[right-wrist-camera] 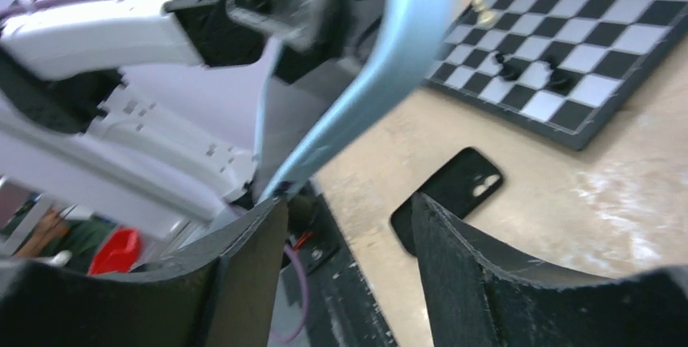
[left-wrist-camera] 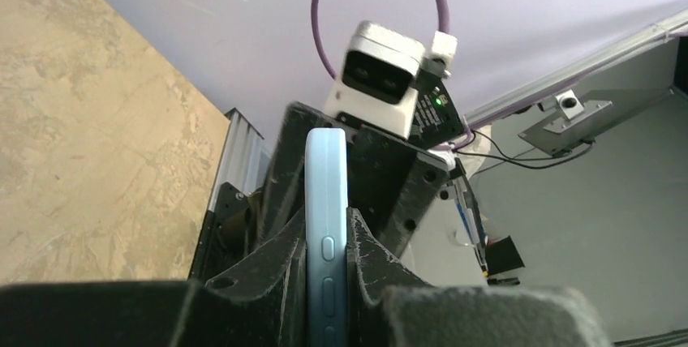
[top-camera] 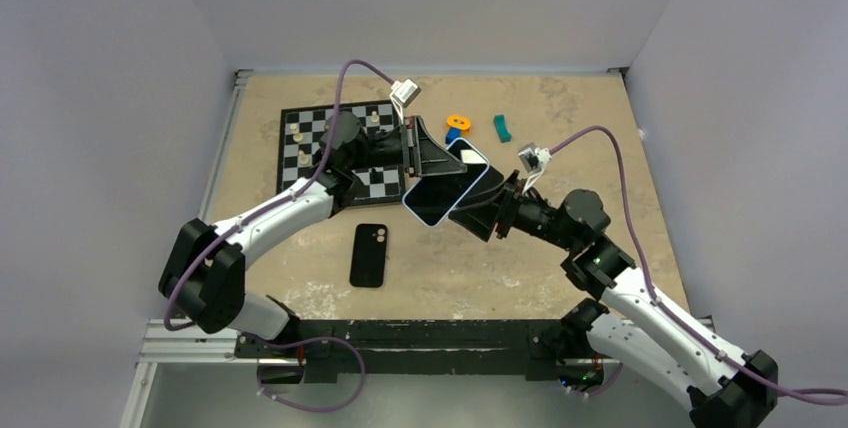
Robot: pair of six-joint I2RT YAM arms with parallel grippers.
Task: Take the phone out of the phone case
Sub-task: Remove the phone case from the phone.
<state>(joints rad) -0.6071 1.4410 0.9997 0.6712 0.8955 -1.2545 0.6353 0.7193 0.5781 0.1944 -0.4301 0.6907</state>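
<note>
The light blue phone hangs in the air above the middle of the table, tilted, screen up. My left gripper is shut on its far end; in the left wrist view both fingers press the phone's side edge with its buttons showing. My right gripper stands at the phone's near end with its jaws open. In the right wrist view the phone runs down to the tip of the left finger and nothing lies between the fingers. The black phone case lies flat and empty on the table, also seen as the case.
A chessboard with several pieces lies at the back left, under the left arm. An orange piece, a small blue piece and a teal piece sit at the back centre. Grey walls enclose the table.
</note>
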